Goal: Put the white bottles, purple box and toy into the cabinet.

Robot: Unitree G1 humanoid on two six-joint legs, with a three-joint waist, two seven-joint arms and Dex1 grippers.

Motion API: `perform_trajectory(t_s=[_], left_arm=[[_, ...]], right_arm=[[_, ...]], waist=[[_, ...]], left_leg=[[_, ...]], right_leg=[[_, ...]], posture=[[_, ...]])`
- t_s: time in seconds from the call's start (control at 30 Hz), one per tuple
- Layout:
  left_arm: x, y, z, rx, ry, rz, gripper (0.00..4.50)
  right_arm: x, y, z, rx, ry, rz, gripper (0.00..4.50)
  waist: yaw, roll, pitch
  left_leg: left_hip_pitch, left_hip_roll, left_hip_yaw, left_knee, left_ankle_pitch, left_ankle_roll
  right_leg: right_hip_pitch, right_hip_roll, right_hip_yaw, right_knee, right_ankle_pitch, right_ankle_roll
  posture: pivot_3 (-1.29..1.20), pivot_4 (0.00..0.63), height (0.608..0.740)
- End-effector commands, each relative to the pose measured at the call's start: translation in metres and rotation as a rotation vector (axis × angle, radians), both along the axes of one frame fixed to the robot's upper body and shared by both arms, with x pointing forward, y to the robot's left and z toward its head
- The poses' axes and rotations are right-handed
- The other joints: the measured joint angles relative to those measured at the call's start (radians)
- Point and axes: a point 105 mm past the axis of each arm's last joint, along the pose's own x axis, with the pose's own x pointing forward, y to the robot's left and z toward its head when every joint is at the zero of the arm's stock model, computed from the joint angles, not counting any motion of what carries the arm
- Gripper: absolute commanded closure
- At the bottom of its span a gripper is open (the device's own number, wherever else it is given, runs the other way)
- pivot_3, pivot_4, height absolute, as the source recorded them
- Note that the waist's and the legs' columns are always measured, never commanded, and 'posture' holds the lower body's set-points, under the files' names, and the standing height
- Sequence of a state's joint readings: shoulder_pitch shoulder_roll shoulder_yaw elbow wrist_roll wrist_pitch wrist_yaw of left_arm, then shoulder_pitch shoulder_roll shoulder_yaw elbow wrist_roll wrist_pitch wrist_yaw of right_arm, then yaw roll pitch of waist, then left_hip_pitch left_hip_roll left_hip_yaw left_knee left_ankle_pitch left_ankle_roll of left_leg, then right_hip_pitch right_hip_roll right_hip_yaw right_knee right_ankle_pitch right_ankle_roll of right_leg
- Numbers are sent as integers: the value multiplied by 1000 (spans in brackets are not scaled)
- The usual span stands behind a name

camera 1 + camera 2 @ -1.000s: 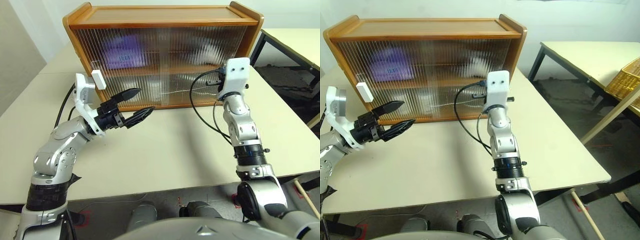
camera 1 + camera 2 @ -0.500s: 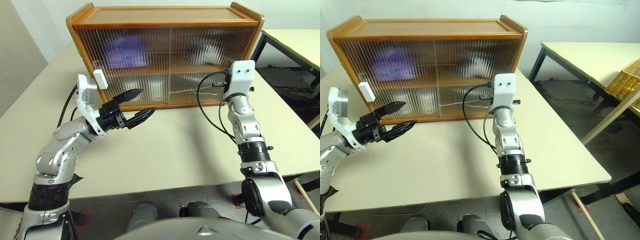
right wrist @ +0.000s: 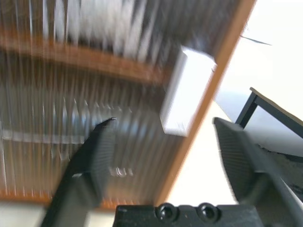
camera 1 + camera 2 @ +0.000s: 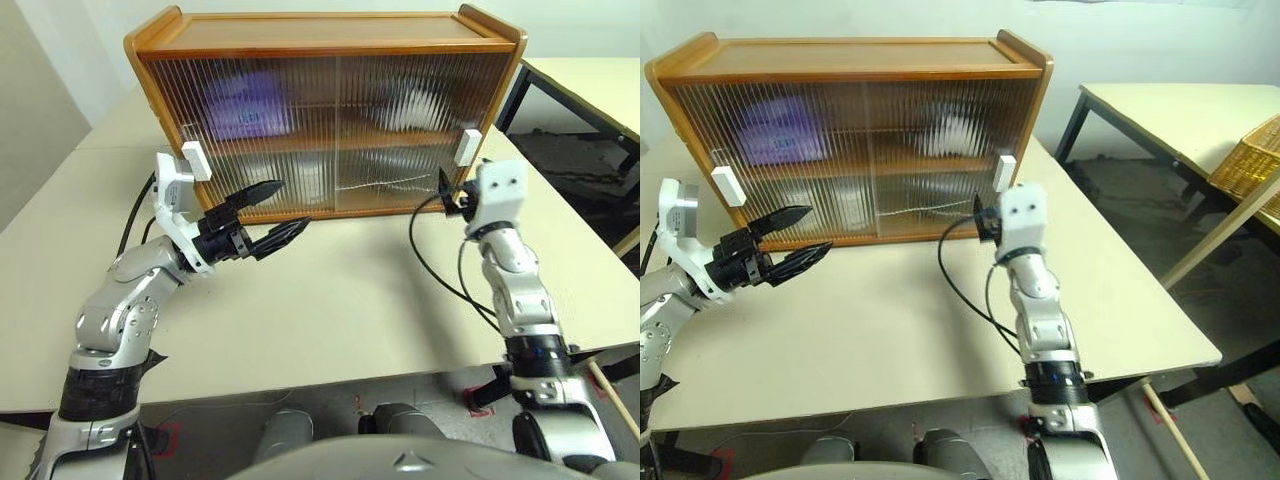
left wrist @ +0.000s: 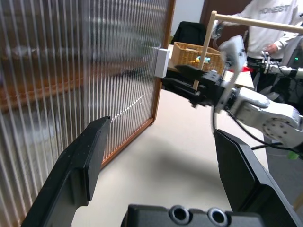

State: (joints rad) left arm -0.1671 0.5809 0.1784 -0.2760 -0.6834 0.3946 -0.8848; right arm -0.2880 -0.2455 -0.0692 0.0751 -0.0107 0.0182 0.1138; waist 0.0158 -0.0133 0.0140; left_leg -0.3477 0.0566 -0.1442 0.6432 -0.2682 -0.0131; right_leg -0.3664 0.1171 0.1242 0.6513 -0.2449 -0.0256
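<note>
The cabinet (image 4: pixel 330 30) stands at the back of the table with both ribbed doors slid shut. Through the doors the purple box (image 4: pixel 245 105) shows on the upper shelf at the left. A white blur that looks like the toy (image 4: pixel 415 100) sits upper right. Pale shapes on the lower shelf (image 4: pixel 308 175) could be the white bottles, though the ribbing blurs them. My left gripper (image 4: pixel 292 203) hangs open and empty in front of the left door, below its white handle (image 4: pixel 196 160). My right gripper (image 3: pixel 164 120) is open just short of the right handle (image 4: pixel 467 146), touching nothing.
Bare tabletop (image 4: pixel 350 290) lies between my arms and the cabinet. A second table (image 4: pixel 590 80) stands to the right across a gap, with a wicker basket (image 4: pixel 1252 150) on it. A person (image 5: pixel 270 19) stands off to the right. A black cable (image 4: pixel 435 270) loops from my right wrist.
My right arm has dropped and drawn back from the cabinet's right end, uncovering the white handle there. The left arm has kept still.
</note>
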Motion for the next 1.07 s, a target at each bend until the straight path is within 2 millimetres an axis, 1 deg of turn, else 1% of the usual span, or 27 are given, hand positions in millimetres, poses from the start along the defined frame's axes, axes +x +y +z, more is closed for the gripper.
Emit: perform_trajectory(t_s=[0.03, 0.1, 0.13, 0.2, 0.3, 0.33, 0.43, 0.53, 0.6, 0.73, 0.9, 0.97, 1.07], left_arm=[[0, 4, -4, 2, 7, 25, 0], [-1, 9, -7, -1, 14, 55, 0], [-2, 11, -9, -2, 17, 67, 0], [-3, 22, -15, -13, 28, 129, 0], [-6, 42, -25, -19, 41, 231, 0], [-7, 48, -28, -19, 44, 263, 0], [-10, 68, -40, -13, 53, 365, 0], [-10, 90, -48, -19, 42, 492, 0], [-9, 107, -53, -12, 23, 583, 0], [-10, 153, -66, -6, -15, 846, 0], [-18, 189, -79, 6, -31, 1038, 0], [-22, 199, -85, 34, -35, 1074, 0], [-23, 205, -89, 43, -39, 1090, 0]], right_arm=[[-8, -16, -10, 43, 20, 22, 43], [-9, -32, -19, 62, 40, 4, 43], [-9, -37, -21, 64, 43, 2, 43], [-7, -54, -26, 80, 47, -23, 43], [-4, -67, -33, 80, 52, -20, 43], [-3, -68, -35, 79, 54, -18, 43], [-2, -62, -37, 45, 44, 28, 43], [-1, -57, -37, 56, 34, 60, 43], [0, -55, -36, 70, 29, 73, 43], [4, -59, -31, 93, 21, 67, 43], [9, -60, -26, 90, 14, 64, 43], [9, -59, -24, 90, 8, 64, 43], [7, -59, -24, 90, 2, 54, 43]], waist=[[-1, 0, 0], [-3, 1, 0], [-4, 1, 0], [-6, 1, 0], [-10, 1, -1], [-10, 2, -1], [-10, 3, -1], [-10, 5, -2], [-10, 5, -2], [-10, 6, -3], [-10, 6, -3], [-11, 6, -3], [-11, 6, -3]], left_leg=[[0, 0, 0, 0, 0, 0], [0, -1, 0, 0, 0, 0], [1, -1, 0, 0, 0, 0], [2, -1, 0, 1, 0, 0], [2, 0, 1, 1, 0, 0], [2, 0, 0, 0, 0, 0], [2, 0, 0, 0, 0, 0], [2, 1, 0, 0, 0, 0], [2, 1, 0, 0, 0, 0], [2, 1, -1, 0, 0, 0], [2, 1, -1, 0, 0, 0], [2, 1, -1, 0, 0, 0], [2, 1, -2, 0, 0, 0]], right_leg=[[0, 0, 0, 0, 0, 0], [0, 0, 0, 0, 0, 0], [1, 0, 1, 0, 0, 0], [2, 0, 1, 0, 0, 0], [2, 0, 1, 0, -2, -4], [2, 0, 1, 0, -2, -3], [2, 1, 1, 0, -2, -3], [2, 1, 1, 0, -2, -3], [2, 1, 1, 0, -2, -3], [3, 1, 1, 0, -2, -3], [3, 1, 1, 0, -2, -3], [3, 1, 1, 0, -2, -3], [3, 1, 1, 0, -2, -3]], posture=[[15, 0, 740], [15, 0, 740], [19, 0, 740], [19, 0, 740], [18, 0, 740], [19, 0, 740], [25, 0, 740], [24, 0, 740], [21, 0, 740], [17, 0, 740], [15, 0, 740], [8, 0, 740], [-2, 0, 740]])
